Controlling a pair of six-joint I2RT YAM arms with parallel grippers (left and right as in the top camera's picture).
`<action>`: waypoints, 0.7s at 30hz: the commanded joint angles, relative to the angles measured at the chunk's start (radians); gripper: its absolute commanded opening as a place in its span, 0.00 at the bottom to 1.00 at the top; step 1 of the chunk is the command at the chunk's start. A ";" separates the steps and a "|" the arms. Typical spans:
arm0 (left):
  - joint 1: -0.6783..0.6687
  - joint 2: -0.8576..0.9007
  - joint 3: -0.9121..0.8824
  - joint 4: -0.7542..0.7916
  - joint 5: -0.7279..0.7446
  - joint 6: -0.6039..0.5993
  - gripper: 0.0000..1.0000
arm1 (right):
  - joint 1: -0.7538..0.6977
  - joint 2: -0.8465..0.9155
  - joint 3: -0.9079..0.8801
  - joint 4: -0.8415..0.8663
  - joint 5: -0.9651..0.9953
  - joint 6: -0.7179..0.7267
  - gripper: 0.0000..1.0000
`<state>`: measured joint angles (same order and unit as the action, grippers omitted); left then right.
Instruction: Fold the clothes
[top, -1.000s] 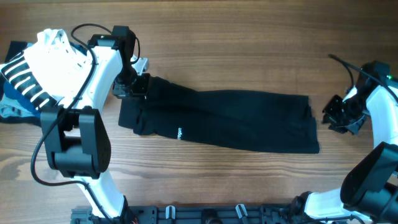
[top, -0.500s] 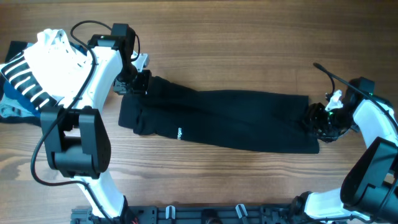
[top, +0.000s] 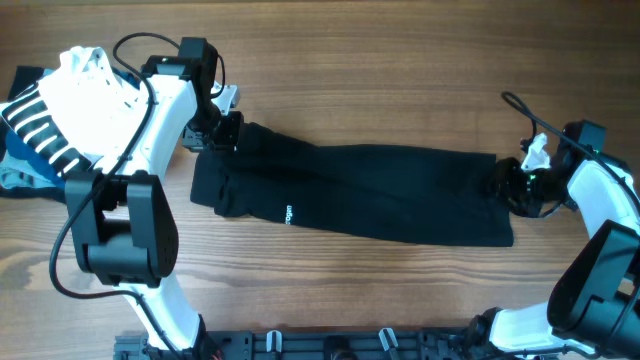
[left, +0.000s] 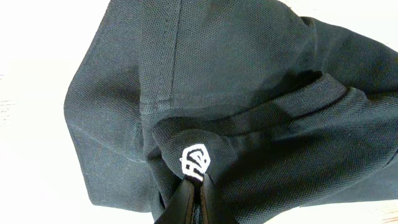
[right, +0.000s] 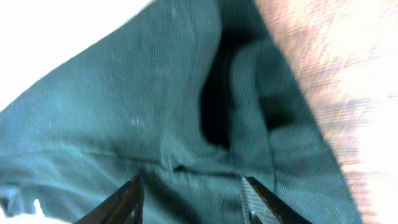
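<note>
The T-shirt (top: 360, 195) lies folded into a long, narrow band across the middle of the overhead frame, on a wooden table (top: 400, 60). Its long axis runs left to right and dips slightly toward the lower right. The wider end is at the left, with small white lettering (top: 289, 213) near the lower edge there.

The left gripper (top: 222, 130) sits at the band's upper left corner. In the left wrist view its fingers (left: 186, 202) are pressed together on a pinch of black fabric (left: 249, 81) at the bottom centre, just below a small white emblem (left: 196, 162).

The right gripper (top: 510, 185) is at the opposite end, against the upper right corner of the band. In the right wrist view its fingers (right: 255, 199) stand apart at the bottom of the frame with nothing clamped between them. The dark cloth (right: 155, 112) spreads beyond them, and bare wood (right: 336, 74) shows at the right.

In the upper left of the overhead frame, beside the left arm, a white garment (top: 90, 85) lies on a striped one (top: 35, 125).
</note>
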<state>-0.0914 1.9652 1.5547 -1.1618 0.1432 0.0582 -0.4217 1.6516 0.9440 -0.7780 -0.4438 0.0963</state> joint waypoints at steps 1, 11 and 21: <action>0.006 -0.002 -0.005 0.010 -0.002 -0.014 0.04 | 0.000 -0.006 -0.005 0.047 0.009 0.018 0.38; 0.006 -0.002 -0.005 0.021 -0.002 -0.014 0.04 | 0.061 -0.006 -0.058 0.164 0.008 0.045 0.33; 0.006 -0.002 -0.005 0.021 -0.002 -0.014 0.04 | 0.075 -0.005 -0.077 0.187 0.158 0.066 0.29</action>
<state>-0.0914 1.9652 1.5547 -1.1431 0.1432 0.0578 -0.3485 1.6516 0.8719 -0.5999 -0.3943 0.1345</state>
